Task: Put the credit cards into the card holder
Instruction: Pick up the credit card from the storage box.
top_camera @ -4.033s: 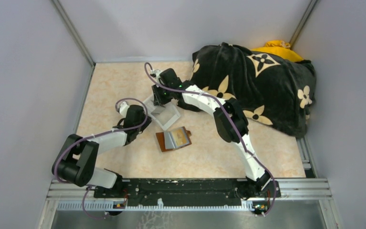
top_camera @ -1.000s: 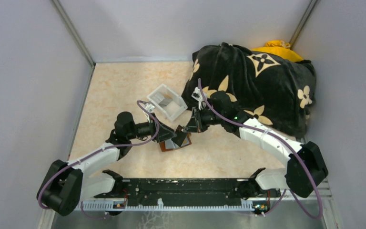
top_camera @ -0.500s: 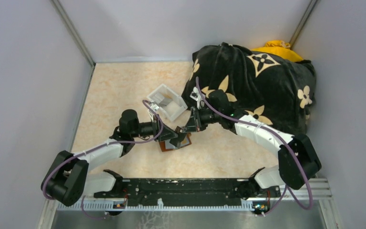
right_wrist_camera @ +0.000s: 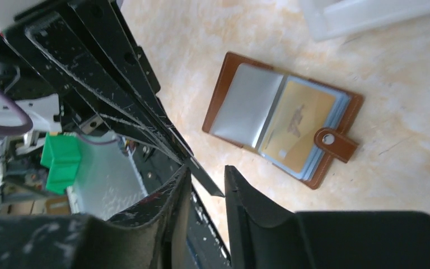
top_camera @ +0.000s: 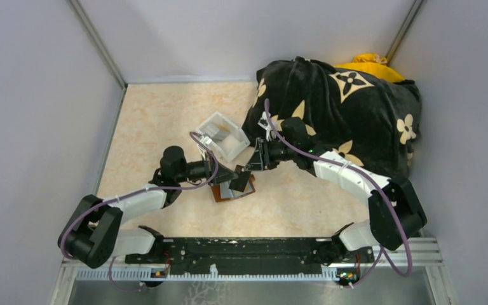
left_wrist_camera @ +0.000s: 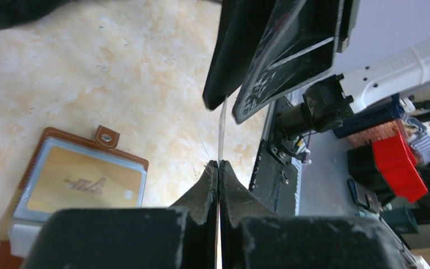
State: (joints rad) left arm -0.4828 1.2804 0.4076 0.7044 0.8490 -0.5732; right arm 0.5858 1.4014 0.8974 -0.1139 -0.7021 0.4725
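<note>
The brown card holder lies open on the table, with a tan card in its right sleeve and a grey sleeve on its left. It also shows in the left wrist view. My left gripper is shut on a thin black card, seen edge-on and held above the holder. My right gripper is open, and the card's far corner sits between its fingers. In the top view the left gripper and right gripper meet over the holder.
A clear plastic tray stands just behind the holder, with something pale inside. A black flowered blanket covers the back right, with a yellow item behind it. Grey walls close in the table on the left, back and right.
Since four seconds ago both grippers have left the tray and come together over the holder, and the tray has shifted. In the last half second they have moved a little.
</note>
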